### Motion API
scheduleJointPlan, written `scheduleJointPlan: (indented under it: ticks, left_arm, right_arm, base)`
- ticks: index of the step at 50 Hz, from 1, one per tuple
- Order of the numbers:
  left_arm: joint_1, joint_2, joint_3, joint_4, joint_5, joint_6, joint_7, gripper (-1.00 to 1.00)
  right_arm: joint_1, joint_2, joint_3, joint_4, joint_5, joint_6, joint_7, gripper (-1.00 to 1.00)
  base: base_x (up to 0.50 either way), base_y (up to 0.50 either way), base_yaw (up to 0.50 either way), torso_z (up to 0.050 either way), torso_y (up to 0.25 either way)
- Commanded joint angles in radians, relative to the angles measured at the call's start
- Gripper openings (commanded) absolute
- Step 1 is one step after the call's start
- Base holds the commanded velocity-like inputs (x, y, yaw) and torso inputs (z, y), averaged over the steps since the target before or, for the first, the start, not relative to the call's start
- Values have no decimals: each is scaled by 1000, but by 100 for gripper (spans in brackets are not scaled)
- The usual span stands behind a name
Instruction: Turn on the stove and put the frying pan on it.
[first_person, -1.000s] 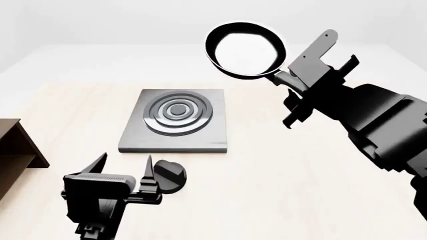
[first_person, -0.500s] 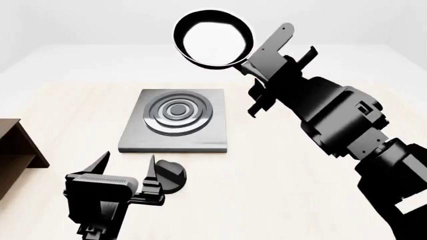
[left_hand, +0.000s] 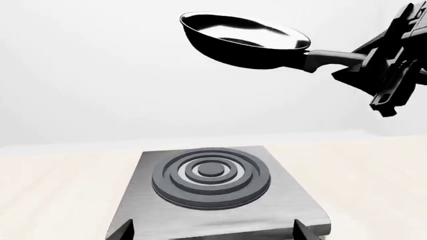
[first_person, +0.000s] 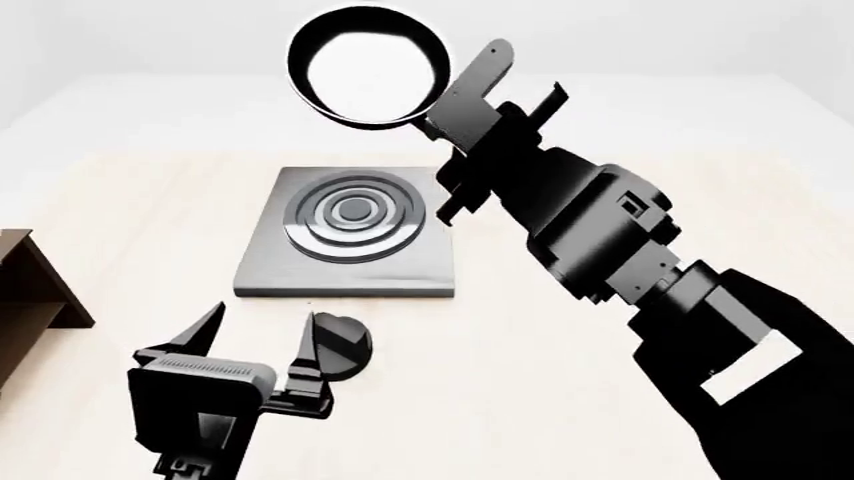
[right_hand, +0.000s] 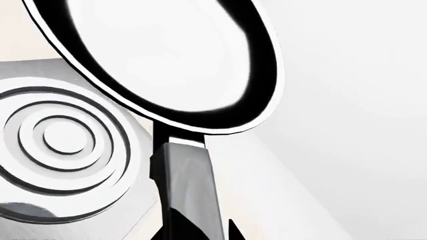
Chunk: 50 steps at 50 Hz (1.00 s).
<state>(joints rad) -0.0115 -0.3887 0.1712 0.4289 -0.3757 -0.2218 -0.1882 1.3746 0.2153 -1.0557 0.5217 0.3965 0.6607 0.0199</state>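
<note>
Pan: your right gripper has its fingers clamped on the long handle of the small round glossy black frying pan, held high in the air above the far edge of the flat square dark-grey stove plate.
Change: over the last second you have swung the pan leftward, from well off to the plate's right to almost over it.
Meaning: by my judgement the carry is nearly done; you now need to bring it nearer over the raised ring burner and lower it level.
Left gripper: fingers apart, holding nothing, just beside the small round black knob on the pale desk.
Knob: I cannot tell whether it is turned on.
</note>
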Motion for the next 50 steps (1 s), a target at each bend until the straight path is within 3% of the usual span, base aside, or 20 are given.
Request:
scheduleJointPlan:
  ticks: [1,19,44,50]
  left_arm:
    - [5,-3,2,3,1,16,3,100]
    - [2,-6,-3,-2,-15,12,-1,100]
    - [1,-4,-3,-22,-29,9,-9,100]
    - [1,-3,0,-27,-27,11,-11,100]
  right_arm:
    - [31,-59,5,54,-94,-24,27,-100]
    - [38,-122,28,144,-80,-53,43,-100]
    - [23,-208,41,266,-24,-131,63,-100]
    - [24,-213,-18,275,24,-152,98,-100]
  base:
    - [0,0,0,0,-250]
    - [-1,0,0,0,-250]
    - [0,0,0,0,1]
    - [0,0,0,0,2]
